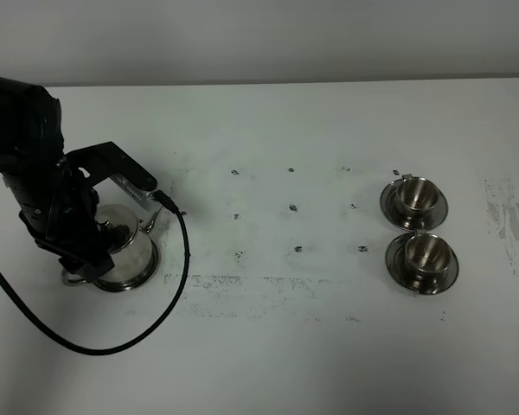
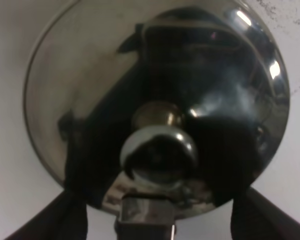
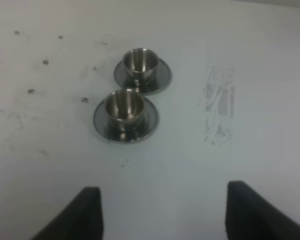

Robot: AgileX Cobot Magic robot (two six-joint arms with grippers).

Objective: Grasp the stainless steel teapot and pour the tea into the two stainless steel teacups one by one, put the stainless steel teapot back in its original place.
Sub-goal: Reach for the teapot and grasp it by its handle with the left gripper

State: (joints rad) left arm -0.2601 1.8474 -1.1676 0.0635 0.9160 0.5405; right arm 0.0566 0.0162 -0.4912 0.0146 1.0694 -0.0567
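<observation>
The stainless steel teapot (image 1: 128, 256) stands at the table's left, lid on, spout toward the middle. The tea is hidden under the lid. My left gripper (image 1: 85, 259) hangs low over the pot's handle side. In the left wrist view the domed lid and knob (image 2: 157, 150) fill the frame, and the left gripper (image 2: 160, 202) is open, one finger on each side of the handle (image 2: 145, 220) and apart from it. The two stainless steel teacups (image 1: 415, 196) (image 1: 422, 252) sit on saucers at the right. The right gripper (image 3: 163, 187) is open and holds nothing, back from the cups (image 3: 139, 61) (image 3: 124, 105).
A black cable (image 1: 169, 294) loops from the left arm across the table beside the teapot. Small dark marks (image 1: 292, 208) and scuffs (image 1: 506, 220) dot the white tabletop. The right arm is outside the exterior high view.
</observation>
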